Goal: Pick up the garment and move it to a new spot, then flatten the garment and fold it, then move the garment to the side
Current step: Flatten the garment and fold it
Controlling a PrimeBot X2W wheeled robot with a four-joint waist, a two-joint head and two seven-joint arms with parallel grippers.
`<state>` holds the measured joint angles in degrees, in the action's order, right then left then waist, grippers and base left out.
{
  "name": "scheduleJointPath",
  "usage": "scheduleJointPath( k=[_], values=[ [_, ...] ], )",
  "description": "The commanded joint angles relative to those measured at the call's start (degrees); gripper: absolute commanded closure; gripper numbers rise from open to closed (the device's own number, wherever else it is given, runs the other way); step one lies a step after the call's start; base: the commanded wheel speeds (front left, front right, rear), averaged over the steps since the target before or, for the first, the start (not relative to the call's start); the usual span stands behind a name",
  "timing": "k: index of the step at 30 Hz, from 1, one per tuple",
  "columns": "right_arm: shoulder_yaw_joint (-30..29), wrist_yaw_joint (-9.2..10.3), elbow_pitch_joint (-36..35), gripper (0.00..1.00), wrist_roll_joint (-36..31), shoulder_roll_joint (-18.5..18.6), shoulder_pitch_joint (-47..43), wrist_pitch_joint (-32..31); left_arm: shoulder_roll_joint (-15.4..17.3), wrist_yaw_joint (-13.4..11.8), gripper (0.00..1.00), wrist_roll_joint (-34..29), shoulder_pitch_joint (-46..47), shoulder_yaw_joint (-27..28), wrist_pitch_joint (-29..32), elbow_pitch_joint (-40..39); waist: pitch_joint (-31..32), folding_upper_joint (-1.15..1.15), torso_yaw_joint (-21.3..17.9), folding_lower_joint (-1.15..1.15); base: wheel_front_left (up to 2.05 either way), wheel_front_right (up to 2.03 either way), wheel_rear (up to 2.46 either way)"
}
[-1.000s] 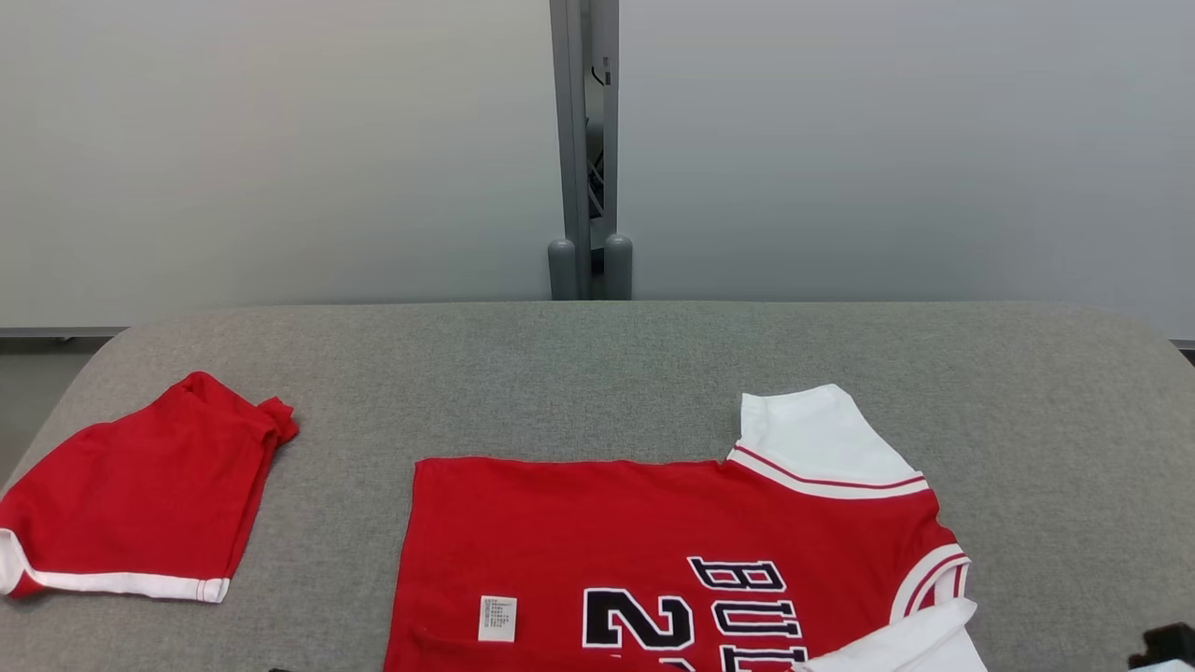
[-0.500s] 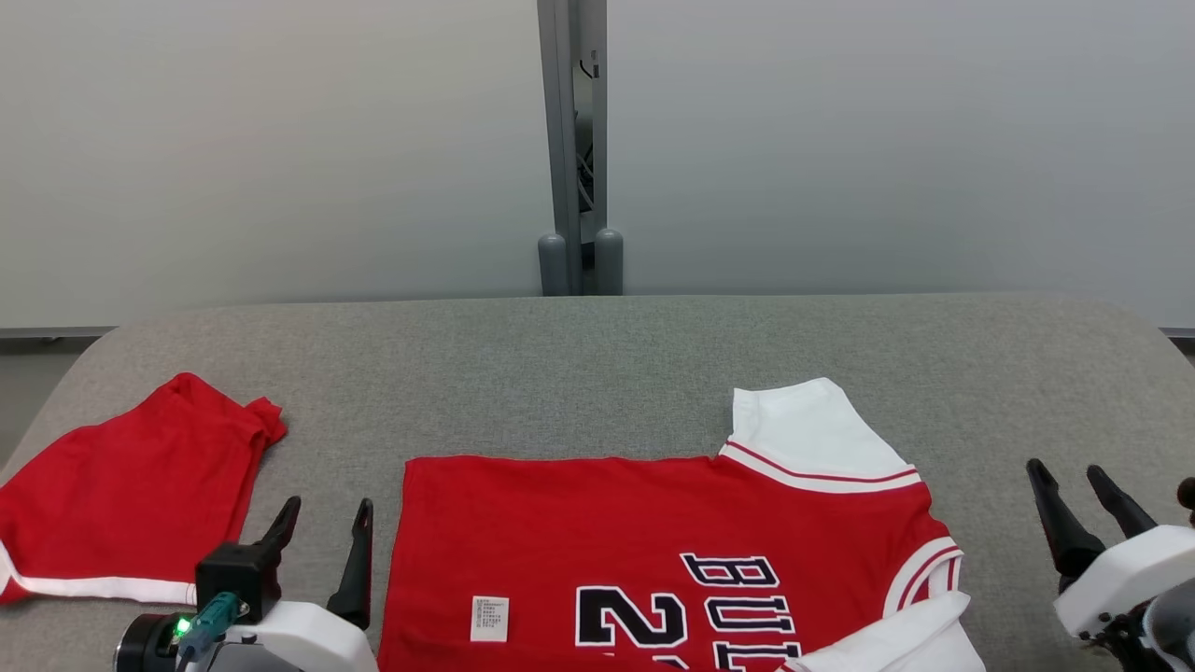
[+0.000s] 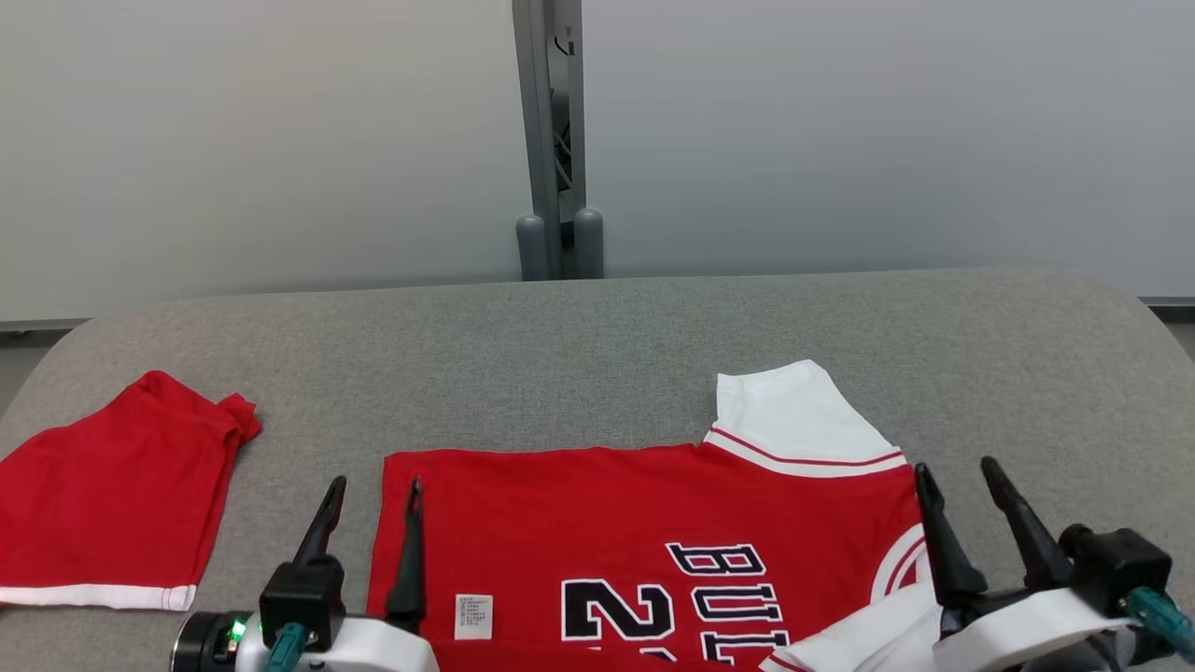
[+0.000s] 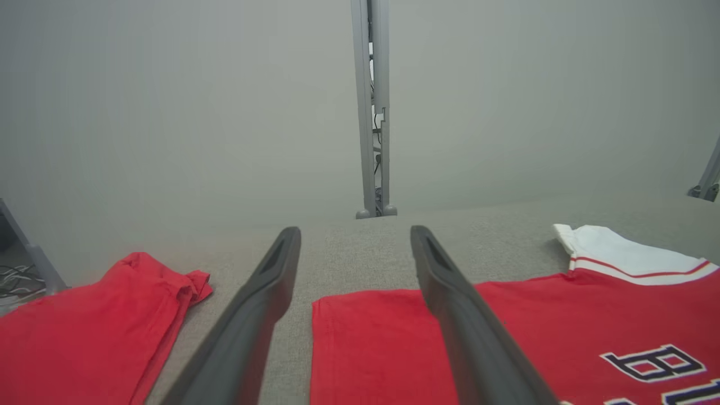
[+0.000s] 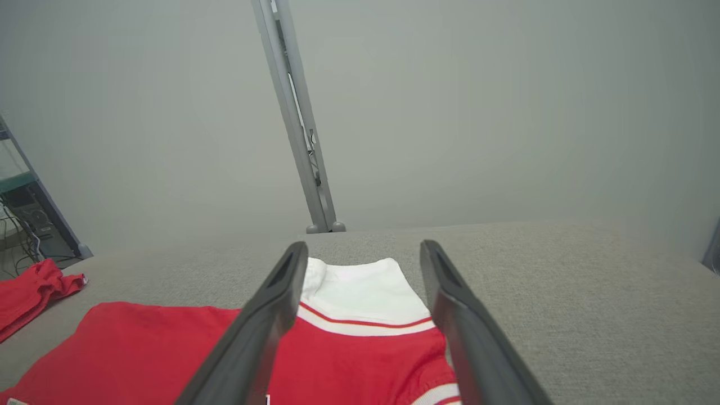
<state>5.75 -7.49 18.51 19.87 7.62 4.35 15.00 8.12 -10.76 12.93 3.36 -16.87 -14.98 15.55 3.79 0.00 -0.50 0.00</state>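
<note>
1. The garment [image 3: 653,523], a red jersey with black-and-white lettering, is lying spread flat on the grey padded table [image 3: 597,345]. It is sitting at the near middle and running off the bottom edge of your head view. Its straight hem is facing the robot's left and its shoulders are facing the right.
2. One white sleeve [image 3: 794,415] is pointing toward the far side of the table. A second white sleeve [image 3: 868,635] is lying at the near right corner, partly behind the right wrist housing. A small white label [image 3: 473,617] is showing near the hem.
3. Your left gripper [image 3: 375,487] is reaching forward low at the hem edge, fingers pointing away from the robot. Its jaws are standing wide apart and gripping nothing. In the left wrist view one finger is crossing the garment's far hem corner and the other is over bare table. You cannot tell whether either is touching cloth.
4. Your right gripper [image 3: 956,467] is reaching forward at the shoulder end, angled slightly leftward. Its jaws are likewise spread wide and holding nothing. In the right wrist view they are framing the far sleeve.
5. A second red piece [image 3: 112,513] with white trim is lying well apart, at the table's left edge.
6. Pale panels are standing behind the table, joined by a grey post [image 3: 549,140].
</note>
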Motion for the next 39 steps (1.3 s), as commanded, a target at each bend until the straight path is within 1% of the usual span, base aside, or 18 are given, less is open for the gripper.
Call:
scheduleJointPath(
  k=[1,3,5,12,14,17,20,21,22,24,27,30,35,39],
  values=[
    [-0.2,0.01,-1.6,0.00,-2.3,-0.6,-1.2,0.3,-0.6,-0.5,0.00,-1.3,-1.4,1.9,-0.2,-0.8,-0.4,0.00,-0.4,0.00,0.00,0.00,0.00],
    [-1.0,0.01,-3.0,0.00,-3.0,-2.0,-2.3,0.3,-1.7,-0.2,0.00,-2.7,-2.6,3.8,-0.2,-1.6,-0.6,0.00,-0.6,0.00,0.00,0.00,0.00],
    [-1.4,0.01,-3.8,0.00,-3.9,-2.8,-2.8,0.3,-2.6,0.5,0.00,-3.8,-3.8,5.1,-0.2,-1.8,-0.9,0.00,-0.7,0.00,0.00,0.00,0.00],
    [-2.0,0.01,-3.6,0.00,-5.1,-3.6,-3.2,0.3,-4.3,3.3,0.00,-5.4,-4.2,8.5,-0.2,-0.5,-1.3,0.00,-0.9,0.00,0.00,0.00,0.00],
    [-2.0,0.01,-3.5,0.00,-5.4,-3.6,-3.1,0.3,-4.5,4.1,0.00,-4.9,-4.0,9.4,-0.2,0.3,-1.5,0.00,-1.0,0.00,0.00,0.00,0.00],
    [-1.9,0.01,-3.1,0.00,-5.3,-3.6,-2.7,0.3,-4.8,6.2,0.00,-4.6,-2.8,9.9,-0.2,3.3,-2.1,0.00,-1.4,0.00,0.00,0.00,0.00],
    [-1.6,0.01,-2.5,0.00,-5.0,-3.7,-2.3,0.3,-4.8,8.3,0.00,-4.2,-0.7,10.6,-0.2,7.6,-2.9,0.00,-2.0,0.00,0.00,0.00,0.00],
    [-1.6,0.01,-2.3,0.00,-5.0,-3.8,-2.1,0.3,-4.7,8.5,0.00,-4.0,0.3,11.2,-0.2,9.3,-3.2,0.00,-2.2,0.00,0.00,0.00,0.00],
    [-1.6,0.01,-2.3,0.00,-5.0,-3.8,-2.1,0.3,-4.7,8.5,0.00,-4.0,0.3,11.2,-0.2,9.3,-3.2,0.00,-2.2,0.00,0.00,0.00,0.00],
    [-1.4,0.01,-2.1,0.00,-5.1,-3.8,-1.8,0.3,-4.1,8.9,0.00,-4.1,2.5,11.7,-0.2,14.2,-3.8,0.00,-2.6,0.00,0.00,0.00,0.00],
    [-1.0,0.01,-2.2,0.00,-5.3,-3.9,-1.6,0.3,-3.3,9.2,0.00,-4.3,8.2,11.6,0.3,21.6,-4.6,0.00,-3.4,0.00,0.00,0.00,0.00],
    [-0.8,0.01,-2.7,0.00,-5.1,-4.1,-1.2,0.3,-2.3,9.2,0.00,-4.2,13.3,11.8,1.8,27.7,-5.8,0.00,-4.1,0.00,0.00,0.00,0.00],
    [-0.2,0.01,-3.5,0.00,-4.8,-4.3,-0.2,0.3,-1.1,10.5,0.00,-3.9,21.7,11.5,4.8,35.9,-8.0,0.00,-5.2,0.00,0.00,0.00,0.00],
    [-0.1,0.01,-4.0,0.00,-4.4,-4.4,0.7,0.3,-0.5,11.2,0.00,-3.9,26.6,10.9,6.5,41.4,-9.8,0.00,-5.7,0.00,0.00,0.00,0.00]
  ],
)
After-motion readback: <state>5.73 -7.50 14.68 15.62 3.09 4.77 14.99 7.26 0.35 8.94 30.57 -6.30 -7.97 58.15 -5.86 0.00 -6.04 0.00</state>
